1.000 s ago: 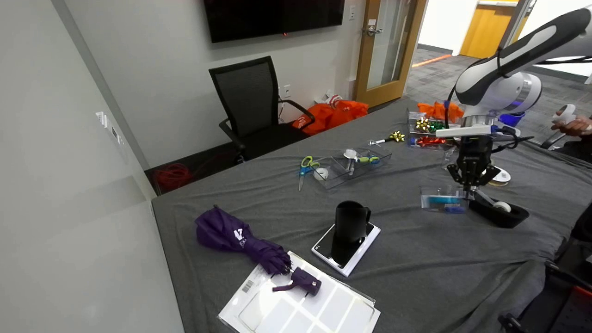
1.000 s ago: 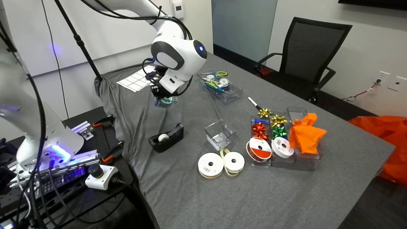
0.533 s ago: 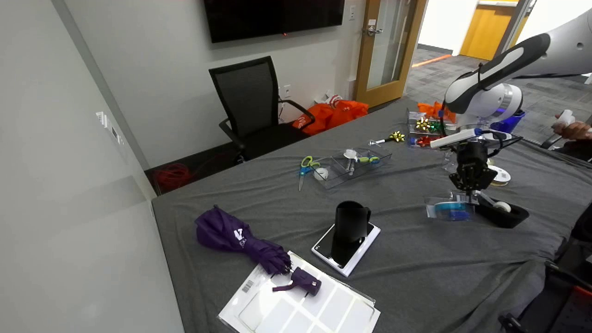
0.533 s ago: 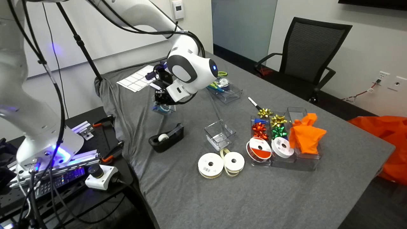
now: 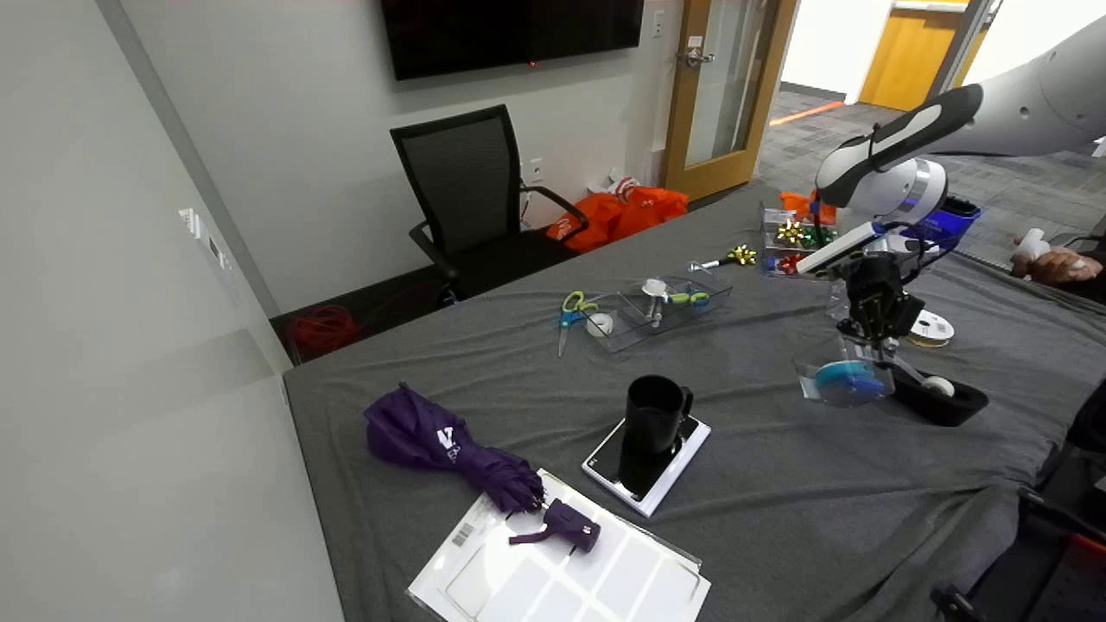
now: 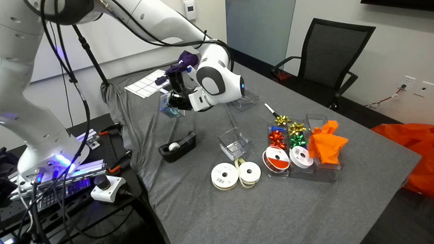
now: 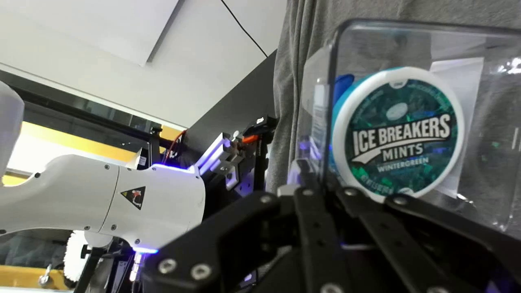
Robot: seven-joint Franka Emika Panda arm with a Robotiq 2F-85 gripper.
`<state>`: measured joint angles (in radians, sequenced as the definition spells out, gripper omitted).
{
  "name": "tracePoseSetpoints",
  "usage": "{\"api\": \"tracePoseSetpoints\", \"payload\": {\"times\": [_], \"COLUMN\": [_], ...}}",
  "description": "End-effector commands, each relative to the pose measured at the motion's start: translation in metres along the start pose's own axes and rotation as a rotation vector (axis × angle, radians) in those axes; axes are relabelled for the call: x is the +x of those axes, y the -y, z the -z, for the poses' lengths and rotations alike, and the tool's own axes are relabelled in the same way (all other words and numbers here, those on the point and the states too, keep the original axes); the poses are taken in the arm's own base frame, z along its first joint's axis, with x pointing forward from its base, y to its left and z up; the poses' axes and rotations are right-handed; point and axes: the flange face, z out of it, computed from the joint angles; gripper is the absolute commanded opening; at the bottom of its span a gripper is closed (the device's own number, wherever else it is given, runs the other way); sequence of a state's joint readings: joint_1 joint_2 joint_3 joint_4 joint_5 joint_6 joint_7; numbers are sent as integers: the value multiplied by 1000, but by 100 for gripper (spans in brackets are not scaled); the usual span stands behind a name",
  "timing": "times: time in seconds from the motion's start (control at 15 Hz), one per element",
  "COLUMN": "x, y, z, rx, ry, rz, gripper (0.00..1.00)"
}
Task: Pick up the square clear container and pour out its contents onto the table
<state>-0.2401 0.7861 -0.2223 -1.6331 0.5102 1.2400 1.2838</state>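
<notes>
My gripper (image 7: 321, 181) is shut on one wall of the square clear container (image 7: 494, 122), which hangs above the table. The gripper also shows in both exterior views (image 5: 880, 345) (image 6: 174, 101). The container is tilted, its open side partly turned toward an exterior view (image 5: 808, 380); it also shows at the gripper in an exterior view (image 6: 165, 110). Inside lie a round teal-and-white mint tin (image 7: 401, 136) and a blue piece (image 7: 342, 86). No tiny loose bits can be made out. The table (image 5: 778, 518) has a wrinkled dark grey cloth.
A black tape dispenser (image 5: 942, 397) stands close to the held container. A black mug (image 5: 654, 415) stands on a black-and-white tray (image 5: 605, 471). Another clear box (image 6: 234, 144), white ribbon spools (image 6: 224, 175) and a clear organizer with scissors (image 5: 657, 320) are on the table.
The arm has swung and its wrist has rotated. The held container has gone from about level to tilted, and the tin's round face now shows more. The tin is still inside.
</notes>
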Motion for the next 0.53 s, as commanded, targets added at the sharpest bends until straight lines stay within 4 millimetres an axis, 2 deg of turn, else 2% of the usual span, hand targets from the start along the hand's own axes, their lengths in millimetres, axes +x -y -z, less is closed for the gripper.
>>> {"api": "tracePoseSetpoints", "payload": {"times": [0.0, 0.2, 0.27, 0.33, 0.47], "x": [3, 9, 11, 9, 13], "y": [22, 39, 43, 39, 46], "z": [17, 20, 21, 13, 13], "rx": [-36, -34, -26, -13, -13], "ry": [60, 63, 48, 41, 37], "rz": [-25, -55, -58, -57, -61], "gripper": [1, 1, 1, 5, 5]}}
